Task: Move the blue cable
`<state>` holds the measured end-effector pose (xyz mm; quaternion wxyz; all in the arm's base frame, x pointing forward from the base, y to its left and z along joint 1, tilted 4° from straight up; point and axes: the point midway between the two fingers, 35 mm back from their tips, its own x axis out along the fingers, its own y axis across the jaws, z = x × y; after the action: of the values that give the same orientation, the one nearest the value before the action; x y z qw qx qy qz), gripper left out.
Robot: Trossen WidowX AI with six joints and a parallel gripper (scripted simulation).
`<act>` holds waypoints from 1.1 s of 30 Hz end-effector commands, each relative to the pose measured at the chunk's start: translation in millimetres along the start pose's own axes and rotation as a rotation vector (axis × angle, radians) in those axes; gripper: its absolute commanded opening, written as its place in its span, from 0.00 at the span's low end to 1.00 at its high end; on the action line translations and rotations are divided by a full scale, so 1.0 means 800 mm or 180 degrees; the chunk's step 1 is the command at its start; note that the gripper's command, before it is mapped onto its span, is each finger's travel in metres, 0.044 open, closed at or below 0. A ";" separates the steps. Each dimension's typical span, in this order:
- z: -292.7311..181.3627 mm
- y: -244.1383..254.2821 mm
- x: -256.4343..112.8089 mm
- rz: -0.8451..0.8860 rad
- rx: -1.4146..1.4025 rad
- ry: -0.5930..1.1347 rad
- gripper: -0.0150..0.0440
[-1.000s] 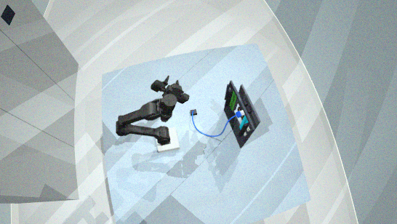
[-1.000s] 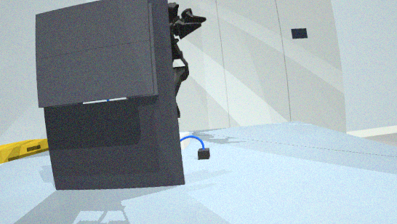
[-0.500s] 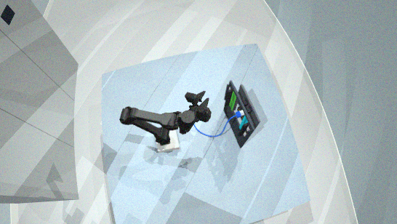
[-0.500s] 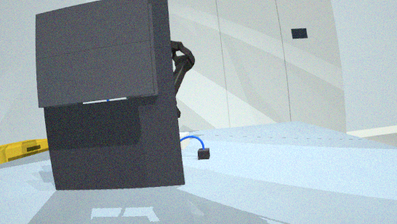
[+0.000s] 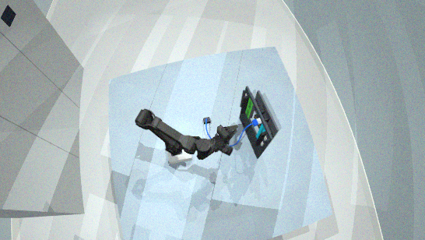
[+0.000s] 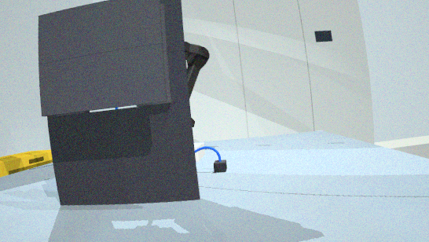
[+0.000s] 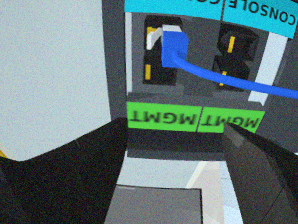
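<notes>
Approach step: end effector about half open, holding nothing; blue plug seated in a server port; next, align, straddle plug, squeeze tab.

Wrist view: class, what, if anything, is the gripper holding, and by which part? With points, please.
Nothing is held: the gripper's fingers stand apart, and the blue plug [image 7: 175,49] sits in a port beyond them.

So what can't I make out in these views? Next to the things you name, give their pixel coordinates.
- Servers' ports: exterior shows only the backs of the dark panels [image 6: 106,59].
- Claw tips [image 7: 175,122]: hidden behind the panels in exterior.
- Left CONSOLE label [image 7: 172,6]: cut by the wrist view's top edge.
- Port labels: too small in top.
</notes>
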<state>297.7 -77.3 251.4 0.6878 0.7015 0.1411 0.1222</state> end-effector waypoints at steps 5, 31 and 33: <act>0.018 0.002 0.032 0.0038 0.0055 -0.0067 0.66; 0.037 0.004 0.102 0.0056 0.0051 -0.0066 0.66; 0.038 0.004 0.106 0.0057 0.0051 -0.0066 0.66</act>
<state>381.7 -74.5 250.5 0.6828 0.7086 0.1312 0.1198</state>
